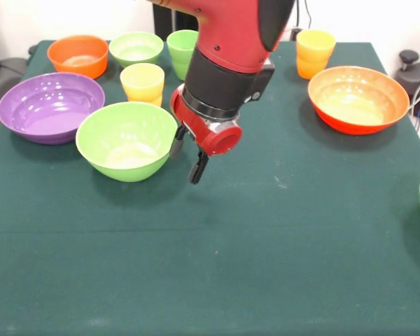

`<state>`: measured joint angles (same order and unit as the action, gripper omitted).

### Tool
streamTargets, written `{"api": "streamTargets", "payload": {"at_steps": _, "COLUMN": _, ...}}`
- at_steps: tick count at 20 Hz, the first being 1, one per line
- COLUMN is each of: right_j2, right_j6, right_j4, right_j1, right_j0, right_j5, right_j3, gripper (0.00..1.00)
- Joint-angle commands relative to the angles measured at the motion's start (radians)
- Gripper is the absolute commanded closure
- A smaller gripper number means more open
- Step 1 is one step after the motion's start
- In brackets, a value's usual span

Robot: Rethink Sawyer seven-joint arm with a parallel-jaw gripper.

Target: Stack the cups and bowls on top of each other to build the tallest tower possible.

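Now, from the front, the gripper (187,155) hangs empty with fingers apart beside a large green bowl (127,149) left of the table's (266,245) centre. Cups and other bowls sit along the far edge. A good grasp would probably pinch the bowl's rim squarely.

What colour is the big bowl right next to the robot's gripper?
Light green. The big bowl beside the gripper shows best in the front view.
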<state>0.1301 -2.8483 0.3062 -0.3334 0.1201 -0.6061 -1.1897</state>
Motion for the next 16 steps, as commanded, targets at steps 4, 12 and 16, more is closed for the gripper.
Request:
{"api": "streamTargets", "payload": {"at_steps": 4, "right_j2": -0.160, "right_j6": 0.086, "right_j4": -0.047, "right_j1": -0.051, "right_j0": 0.055, "right_j5": 0.053, "right_j3": -0.147, "gripper": 0.00}}
{"api": "streamTargets", "payload": {"at_steps": 12, "right_j2": -0.184, "right_j6": 0.103, "right_j4": -0.059, "right_j1": -0.113, "right_j0": 0.068, "right_j5": 0.023, "right_j3": -0.172, "gripper": 0.00}}
{"api": "streamTargets", "payload": {"at_steps": 16, "right_j2": -0.208, "right_j6": 0.109, "right_j4": -0.064, "right_j1": -0.123, "right_j0": 0.082, "right_j5": 0.034, "right_j3": -0.176, "gripper": 0.00}}
